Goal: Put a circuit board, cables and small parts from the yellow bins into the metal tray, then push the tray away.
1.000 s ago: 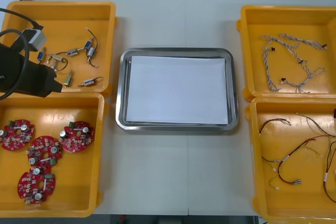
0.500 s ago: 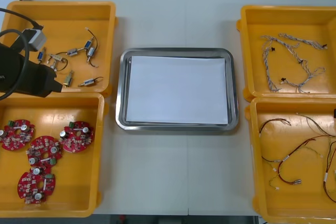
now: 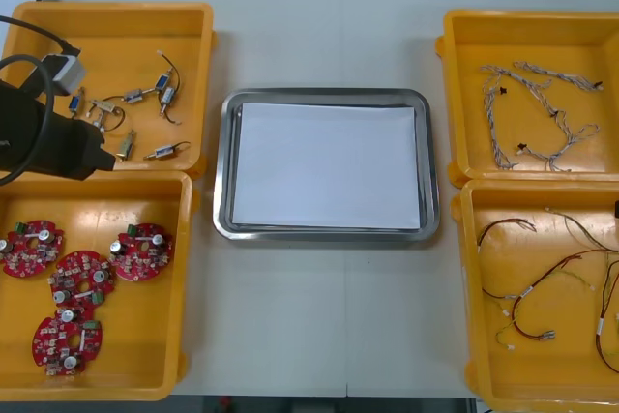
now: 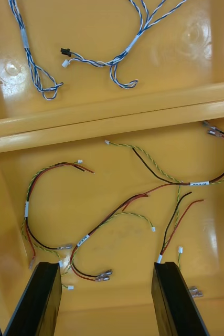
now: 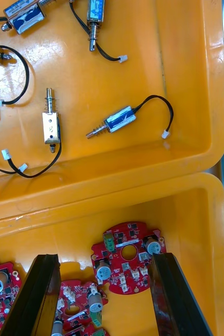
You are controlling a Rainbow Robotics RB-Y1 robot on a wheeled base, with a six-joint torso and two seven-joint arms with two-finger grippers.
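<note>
The left arm (image 3: 39,132) partly covers small metal parts (image 3: 135,96) in the far left bin (image 3: 116,9). The right edge crops cables (image 3: 527,292) in the near right bin (image 3: 462,268).

Side of the desk: the left arm (image 3: 44,137) is being seen as a bulky matte-black housing, angular at its end. A thin black cable (image 3: 24,56) is being looped across it, and a light grey plug (image 3: 66,72) is being carried on top. On the left gripper (image 5: 101,257), two flat, broad, square-tipped black fingers (image 5: 41,296) are being shown, paler along the edges. The right gripper (image 4: 106,265) is being shown alike.
</note>
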